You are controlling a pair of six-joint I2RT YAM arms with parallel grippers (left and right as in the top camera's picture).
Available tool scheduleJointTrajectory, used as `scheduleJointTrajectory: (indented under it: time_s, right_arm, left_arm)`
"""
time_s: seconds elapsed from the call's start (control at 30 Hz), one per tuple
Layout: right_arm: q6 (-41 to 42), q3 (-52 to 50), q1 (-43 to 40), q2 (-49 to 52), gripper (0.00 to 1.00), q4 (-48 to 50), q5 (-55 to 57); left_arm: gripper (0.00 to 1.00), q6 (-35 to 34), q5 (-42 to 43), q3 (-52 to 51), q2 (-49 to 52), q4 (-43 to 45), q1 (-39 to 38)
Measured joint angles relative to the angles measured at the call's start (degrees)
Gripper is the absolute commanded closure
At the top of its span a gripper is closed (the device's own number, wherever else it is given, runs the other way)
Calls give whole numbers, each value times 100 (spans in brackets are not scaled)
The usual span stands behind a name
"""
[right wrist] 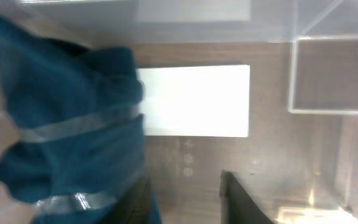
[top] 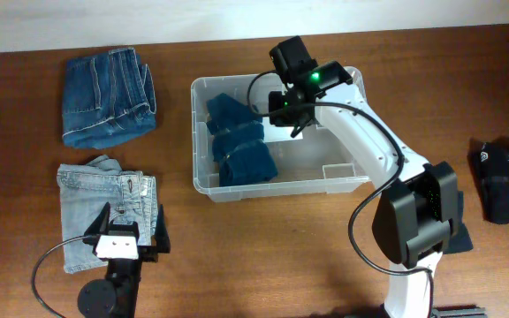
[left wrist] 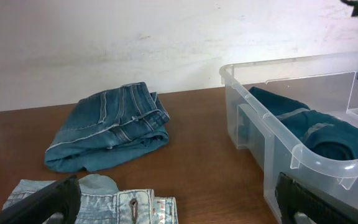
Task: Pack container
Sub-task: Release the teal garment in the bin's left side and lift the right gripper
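Observation:
The clear plastic container [top: 198, 132] sits mid-table with several folded dark blue garments [top: 237, 141] along its left side. My right gripper [top: 286, 117] is above it at about rim height, just right of those garments. In the right wrist view its fingers [right wrist: 185, 186] stand a little apart over the bare container base [right wrist: 278, 149], with nothing between them. The blue cloth [right wrist: 73, 137] lies below and left of the left finger, beside the white label [right wrist: 194, 99]. My left gripper [top: 131, 225] is wide open and empty at the front left, low above light-wash jeans [left wrist: 117, 202], with the container wall [left wrist: 253, 134] to its right.
Folded dark-wash jeans [top: 107, 97] lie at the back left, also seen in the left wrist view [left wrist: 107, 127]. Light-wash jeans [top: 104, 208] lie under the left arm. A black garment [top: 505, 181] sits at the far right edge.

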Motion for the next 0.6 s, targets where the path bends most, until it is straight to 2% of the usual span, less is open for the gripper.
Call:
scheduleJointTrajectory:
  time_s: [0.4, 0.6]
  right_arm:
    - [-153, -1233, 98, 90, 96, 704, -13]
    - [-157, -1707, 101, 140, 96, 1128, -422]
  left_arm:
    - [1, 0, 0, 0, 0, 0, 0]
    - [1, 0, 0, 0, 0, 0, 0]
